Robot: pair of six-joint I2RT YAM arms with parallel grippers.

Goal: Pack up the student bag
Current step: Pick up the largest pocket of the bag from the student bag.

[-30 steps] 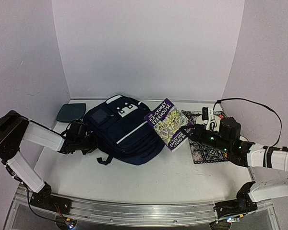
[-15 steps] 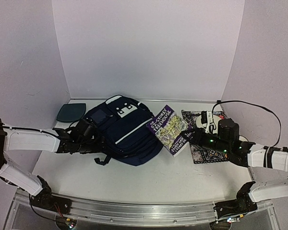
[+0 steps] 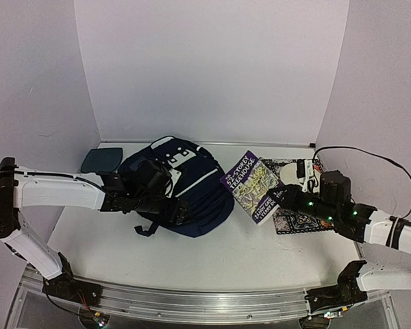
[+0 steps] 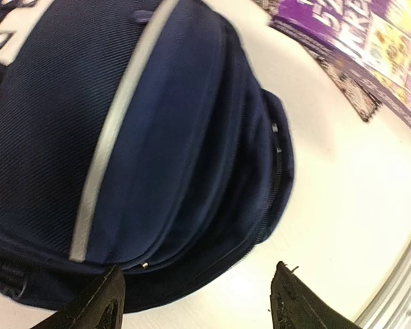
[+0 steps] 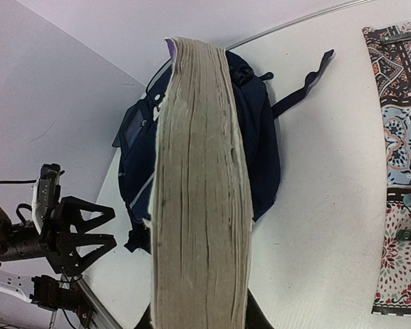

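Well, the left gripper [image 3: 177, 208] hangs over the student bag [image 3: 202, 179], jaws apart, probably to open it; the bag lies flat on the table [image 3: 226, 253], seemingly closed. Rightward, the right gripper [image 3: 277, 196] is clamped on a purple book [image 3: 255, 188], held ready for packing.

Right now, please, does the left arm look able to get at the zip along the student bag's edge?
Probably yes: the left gripper hangs open above the student bag, the zip bare beneath it; the book in the right gripper is off to the side.
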